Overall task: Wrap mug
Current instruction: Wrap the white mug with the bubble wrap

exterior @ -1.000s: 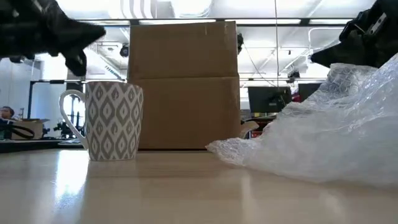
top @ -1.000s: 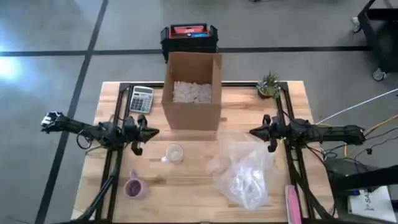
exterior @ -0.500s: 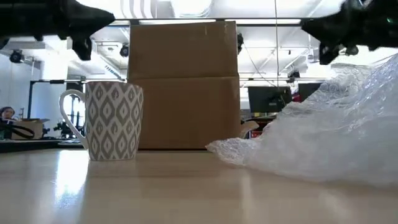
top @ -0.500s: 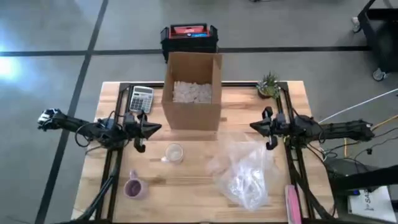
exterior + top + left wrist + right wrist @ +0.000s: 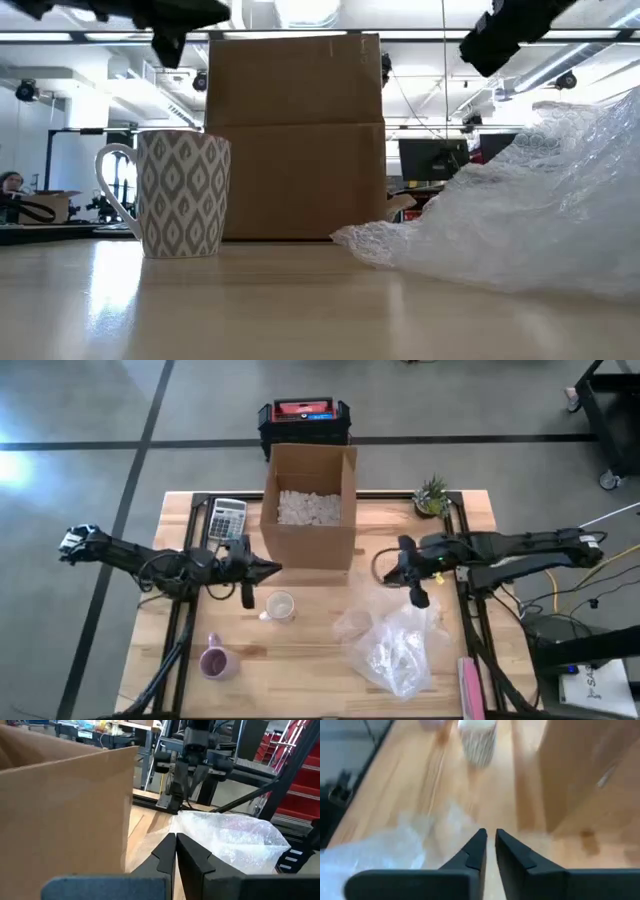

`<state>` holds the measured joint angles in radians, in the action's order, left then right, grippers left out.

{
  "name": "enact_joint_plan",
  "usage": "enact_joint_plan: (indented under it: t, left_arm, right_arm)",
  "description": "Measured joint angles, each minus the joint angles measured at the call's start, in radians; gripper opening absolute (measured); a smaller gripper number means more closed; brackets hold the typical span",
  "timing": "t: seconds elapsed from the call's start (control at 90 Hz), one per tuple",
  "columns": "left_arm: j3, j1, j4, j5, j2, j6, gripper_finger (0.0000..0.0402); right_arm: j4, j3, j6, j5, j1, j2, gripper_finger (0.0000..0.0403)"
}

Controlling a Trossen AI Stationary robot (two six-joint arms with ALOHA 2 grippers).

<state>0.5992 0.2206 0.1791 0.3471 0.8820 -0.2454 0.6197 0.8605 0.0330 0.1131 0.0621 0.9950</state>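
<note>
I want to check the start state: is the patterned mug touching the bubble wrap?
Apart. The low view shows bare table between the patterned mug and the bubble wrap.

Left claw [image 5: 272, 568] and right claw [image 5: 392, 572] (both nearly closed) raised, tips facing each other.

Patterned mug [image 5: 177, 194] beside cardboard box [image 5: 294, 138], bubble wrap [image 5: 530, 210]

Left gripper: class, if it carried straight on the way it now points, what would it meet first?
The left gripper, fingers shut, points across the table toward the right arm. It runs alongside the cardboard box, apparently just clearing it, so it would probably meet the bubble wrap first, then the right gripper. Depth is uncertain.
</note>
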Motion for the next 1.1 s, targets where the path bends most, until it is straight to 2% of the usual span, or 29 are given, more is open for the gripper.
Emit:
enact_joint_plan:
  t: [0.156, 0.322, 0.444, 0.556, 0.611, 0.678, 0.744, 0.844, 0.889, 1.1]
  left_arm:
    - [0.064, 0.0, -0.004, -0.044, 0.117, 0.0, 0.0]
    - [0.108, 0.0, -0.013, -0.07, 0.213, -0.018, 0.0]
    - [0.111, 0.001, -0.011, -0.07, 0.262, -0.064, 0.0]
    - [0.101, 0.001, -0.011, -0.071, 0.299, -0.103, 0.0]
    - [0.1, 0.001, -0.011, -0.07, 0.317, -0.109, 0.0]
    - [0.103, 0.001, -0.011, -0.07, 0.338, -0.112, 0.0]
    - [0.112, 0.001, -0.003, -0.07, 0.358, -0.111, 0.0]
    - [0.123, 0.001, 0.0, -0.07, 0.384, -0.11, 0.0]
    - [0.126, 0.001, 0.002, -0.07, 0.395, -0.108, 0.0]
    - [0.176, 0.001, -0.004, -0.07, 0.436, -0.101, 0.0]
  right_arm:
    - [0.078, 0.032, -0.001, -0.014, 0.044, 0.118, 0.0127]
    - [0.071, 0.001, -0.002, -0.108, 0.029, 0.244, 0.0206]
    - [0.04, -0.018, -0.009, -0.113, 0.0, 0.345, 0.024]
    - [0.016, -0.019, -0.035, -0.114, -0.018, 0.436, 0.0251]
    - [0.005, -0.019, -0.052, -0.113, -0.024, 0.47, 0.0243]
    - [-0.01, -0.017, -0.086, -0.087, -0.024, 0.495, 0.0211]
    - [-0.005, -0.004, -0.107, -0.079, -0.024, 0.505, 0.0156]
    - [0.01, 0.023, -0.16, -0.052, -0.025, 0.493, 0.0048]
    - [0.036, 0.044, -0.18, -0.044, -0.026, 0.478, 0.002]
    - [0.149, 0.215, -0.183, -0.034, -0.024, 0.314, 0.001]
